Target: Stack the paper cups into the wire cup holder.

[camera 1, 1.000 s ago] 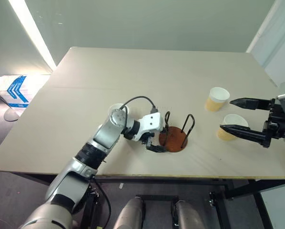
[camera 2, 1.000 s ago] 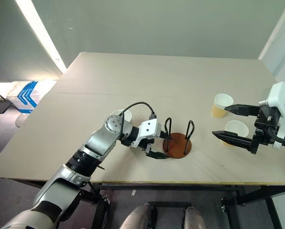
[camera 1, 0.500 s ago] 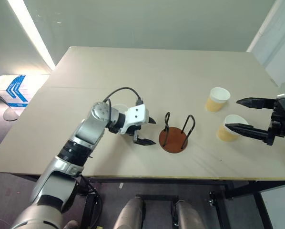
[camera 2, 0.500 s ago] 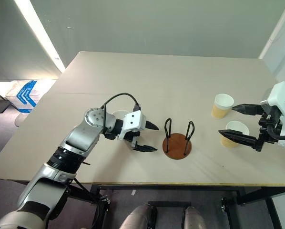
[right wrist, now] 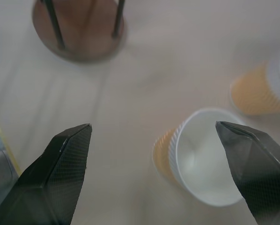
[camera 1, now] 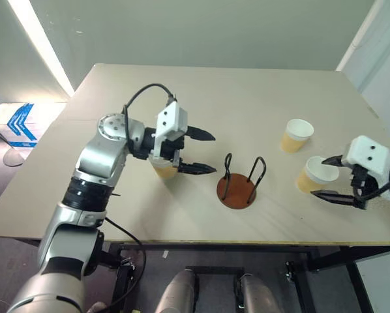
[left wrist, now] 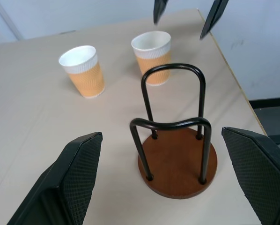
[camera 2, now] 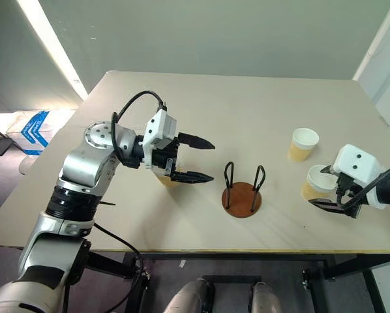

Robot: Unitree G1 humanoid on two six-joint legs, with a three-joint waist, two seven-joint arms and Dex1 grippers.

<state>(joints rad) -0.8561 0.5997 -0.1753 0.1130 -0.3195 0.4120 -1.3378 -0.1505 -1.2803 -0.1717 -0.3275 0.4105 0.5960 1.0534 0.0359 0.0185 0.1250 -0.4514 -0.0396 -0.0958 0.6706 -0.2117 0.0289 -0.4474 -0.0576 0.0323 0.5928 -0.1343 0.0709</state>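
Left gripper (camera 2: pixel 195 159) hangs above the tabletop (camera 2: pixel 247 117) with its jaws spread wide and nothing between them; a paper cup (camera 2: pixel 167 178) stands just beneath it, mostly hidden by the wrist. Near the middle sits the wire cup holder (camera 2: pixel 241 193), empty, its two black loops upright on the brown disc. Further right stand two more cups, the far cup (camera 2: pixel 303 144) and the near cup (camera 2: pixel 314 182), both upright and a little apart. Right gripper (camera 2: pixel 330 189) is also wide open, its fingers still above and short of the near cup. These cups are probably very light, thin-walled and easily crushed or tipped, so a gentle pinch across the ribbed side wall below the rim seems safest.
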